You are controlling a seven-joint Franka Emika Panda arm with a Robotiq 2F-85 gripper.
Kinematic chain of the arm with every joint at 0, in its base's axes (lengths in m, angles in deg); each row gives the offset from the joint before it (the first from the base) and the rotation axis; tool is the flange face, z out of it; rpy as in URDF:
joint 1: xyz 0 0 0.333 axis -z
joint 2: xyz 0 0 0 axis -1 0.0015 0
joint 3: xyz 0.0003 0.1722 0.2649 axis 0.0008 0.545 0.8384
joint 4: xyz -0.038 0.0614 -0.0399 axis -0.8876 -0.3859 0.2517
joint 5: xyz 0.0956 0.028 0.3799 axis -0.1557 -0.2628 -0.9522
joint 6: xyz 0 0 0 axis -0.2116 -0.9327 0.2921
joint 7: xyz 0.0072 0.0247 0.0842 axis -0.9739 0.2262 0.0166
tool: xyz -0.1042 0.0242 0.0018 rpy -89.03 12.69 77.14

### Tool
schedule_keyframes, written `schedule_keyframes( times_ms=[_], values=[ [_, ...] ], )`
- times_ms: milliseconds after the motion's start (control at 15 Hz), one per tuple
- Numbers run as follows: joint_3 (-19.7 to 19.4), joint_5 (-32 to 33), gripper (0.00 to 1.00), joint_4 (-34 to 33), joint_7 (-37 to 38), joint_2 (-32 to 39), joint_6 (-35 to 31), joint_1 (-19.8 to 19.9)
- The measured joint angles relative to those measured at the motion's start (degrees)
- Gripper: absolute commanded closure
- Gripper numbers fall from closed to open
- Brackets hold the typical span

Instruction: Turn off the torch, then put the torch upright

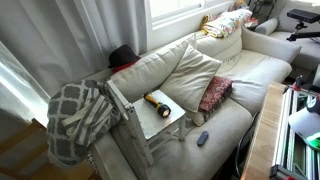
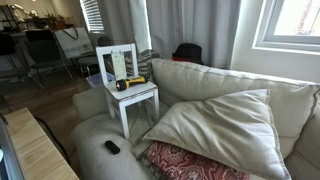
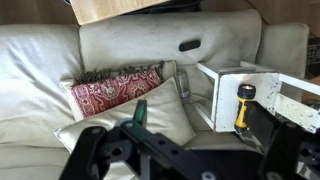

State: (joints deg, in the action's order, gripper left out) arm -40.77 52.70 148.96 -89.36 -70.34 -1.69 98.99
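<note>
Torch (image 1: pixel 157 103) lies flat on the white chair (image 2: pixel 143 96); gripper (image 3: pixel 188 162) well apart, fingers spread.
Probably light, rigid, smooth and roll-prone; pinch the yellow barrel mid-length.

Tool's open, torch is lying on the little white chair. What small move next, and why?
Probably ease the tool toward the torch, centring it first. In the wrist view the torch sits right of centre and well apart from the open, empty tool; in both exterior views it lies on its side on the white chair. Whether it is lit, I cannot tell.
</note>
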Motion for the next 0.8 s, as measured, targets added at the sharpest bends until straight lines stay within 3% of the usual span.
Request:
schedule_keyframes(
  times_ms=[467, 800],
  values=[
    [0.2, -1.6, 0.0, 0.3, -1.5, 0.5, -1.1, -0.7],
    [5.3, -10.9, 0.0, 4.3, -6.8, 5.8, -13.1, -8.7]
  ],
)
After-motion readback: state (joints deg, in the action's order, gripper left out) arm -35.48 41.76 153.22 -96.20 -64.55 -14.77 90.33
